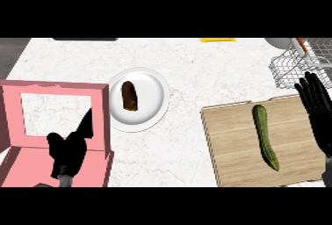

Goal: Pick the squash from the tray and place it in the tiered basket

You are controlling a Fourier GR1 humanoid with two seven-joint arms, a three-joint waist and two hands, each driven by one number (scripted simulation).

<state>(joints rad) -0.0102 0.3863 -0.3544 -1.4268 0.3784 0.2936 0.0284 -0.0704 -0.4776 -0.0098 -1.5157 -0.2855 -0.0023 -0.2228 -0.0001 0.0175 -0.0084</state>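
- Head view of the marble tabletop (194, 61): the squash (265, 136), long and green, lies lengthwise on the wooden tray (227, 145) at right, with nothing touching it.
- The wire basket (292, 68) stands at the upper right, just beyond the tray's far corner; only part of it shows. No squash is in the part that shows.
- The right hand (318, 105) shows at the right edge, beside the tray, fingers straight, spread and pointing up. It holds nothing and is clear of the squash.
- The left hand (68, 151) sits at lower left over the open pink box (9, 114), fingers straight and upward, also holding nothing, well apart from the tray.
- A white plate (152, 94) between box and tray carries a dark brown item (129, 96), which is no part of the job.
- Judged from this, the task is at its start: no grasp made, no lift, no placing.
- Everything is left to do: reach the squash, most likely with the right hand as the nearer one, close on it, lift it, carry it the short way up to the basket and set it inside.
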